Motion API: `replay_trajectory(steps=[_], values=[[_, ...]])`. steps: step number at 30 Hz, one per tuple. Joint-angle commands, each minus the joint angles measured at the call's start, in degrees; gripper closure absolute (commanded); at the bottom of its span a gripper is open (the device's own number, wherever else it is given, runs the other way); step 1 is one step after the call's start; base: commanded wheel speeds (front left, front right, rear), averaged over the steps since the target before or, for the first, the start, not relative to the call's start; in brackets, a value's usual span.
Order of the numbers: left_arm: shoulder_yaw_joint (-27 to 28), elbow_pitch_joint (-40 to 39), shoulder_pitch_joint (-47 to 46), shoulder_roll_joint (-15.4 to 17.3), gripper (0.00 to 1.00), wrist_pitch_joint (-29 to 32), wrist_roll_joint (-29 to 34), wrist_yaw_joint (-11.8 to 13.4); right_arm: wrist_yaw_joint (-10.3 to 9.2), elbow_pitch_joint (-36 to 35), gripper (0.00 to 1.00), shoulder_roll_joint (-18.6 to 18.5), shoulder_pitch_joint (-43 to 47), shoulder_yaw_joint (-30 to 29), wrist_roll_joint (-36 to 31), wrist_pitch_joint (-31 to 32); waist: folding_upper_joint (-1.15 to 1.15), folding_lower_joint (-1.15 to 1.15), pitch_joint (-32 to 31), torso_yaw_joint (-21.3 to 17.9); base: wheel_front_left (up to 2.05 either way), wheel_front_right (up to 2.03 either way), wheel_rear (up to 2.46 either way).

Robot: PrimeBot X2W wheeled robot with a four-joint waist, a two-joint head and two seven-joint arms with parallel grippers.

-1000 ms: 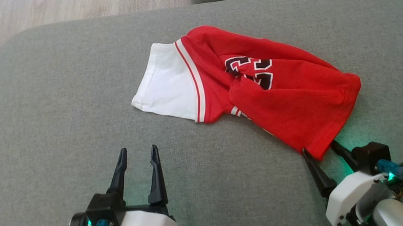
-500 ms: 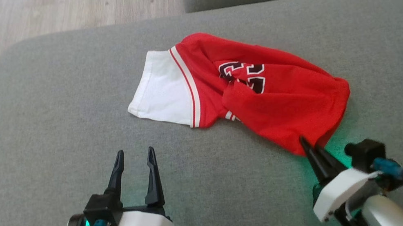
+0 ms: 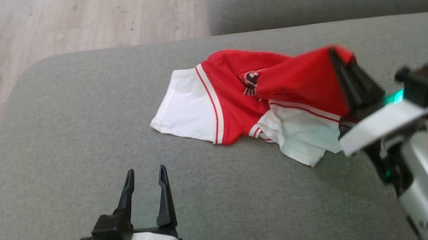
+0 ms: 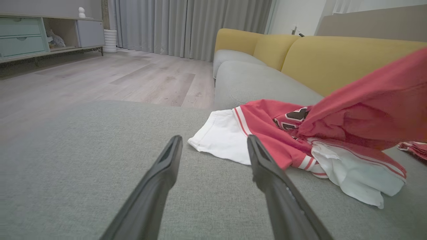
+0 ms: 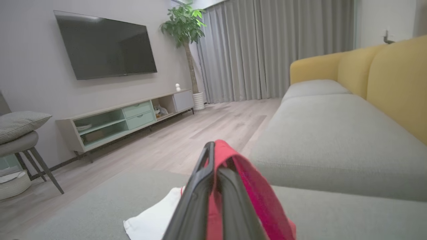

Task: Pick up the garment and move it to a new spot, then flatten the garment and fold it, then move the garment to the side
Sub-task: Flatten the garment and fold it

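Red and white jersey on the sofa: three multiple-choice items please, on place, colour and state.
1. Where does most of the red and white fabric jersey lie? A on the grey fabric sofa seat; B on the floor; C on a chair.
2. The sofa's padded backrest is: A green; B yellow; C blue.
3. The right end effector is: A open; B shut on the jersey; C flat on the seat.
1 A, it rests on the seat. 2 B, yellow shows behind the seat. 3 B, dark fingers pinch red cloth.
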Motion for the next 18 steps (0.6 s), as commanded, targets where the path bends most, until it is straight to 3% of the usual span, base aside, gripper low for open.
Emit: replay_trajectory(steps=[1,7,15,16,17,18], values=[[2.0,-1.5,-1.3,-0.2,0.00,-0.6,0.8,-0.1,-0.04,-2.9,1.00,-0.4,-3.5,0.6,-0.3,1.1,0.00,0.00,-0.2,0.6,0.00,0.00,0.00],[2.0,-1.7,-2.0,-0.7,0.00,-0.6,1.3,-0.6,-0.04,1.9,1.00,-3.1,-11.5,-5.1,-4.4,8.3,0.00,0.00,1.6,2.8,0.00,0.00,0.00],[1.7,-1.5,-4.1,-1.3,0.00,-0.6,1.6,-1.3,-0.04,21.0,1.00,-9.4,-22.8,-18.2,-9.4,10.3,0.00,0.00,6.0,5.8,0.00,0.00,0.00],[1.7,-1.5,-4.3,-1.3,0.00,-0.6,1.6,-1.3,-0.04,23.7,0.55,-10.5,-24.0,-19.3,-11.1,10.4,0.00,0.00,6.5,6.1,0.00,0.00,0.00],[1.8,-1.5,-4.5,-1.4,0.00,-0.6,1.6,-1.3,-0.04,26.6,0.00,-11.4,-25.0,-20.5,-12.7,11.0,0.00,0.00,6.9,6.2,0.00,0.00,0.00],[1.8,-1.6,-4.7,-1.4,0.00,-0.6,1.6,-1.3,-0.04,29.1,0.00,-12.1,-26.2,-21.5,-14.1,11.3,0.00,0.00,7.3,6.4,0.00,0.00,0.00]])
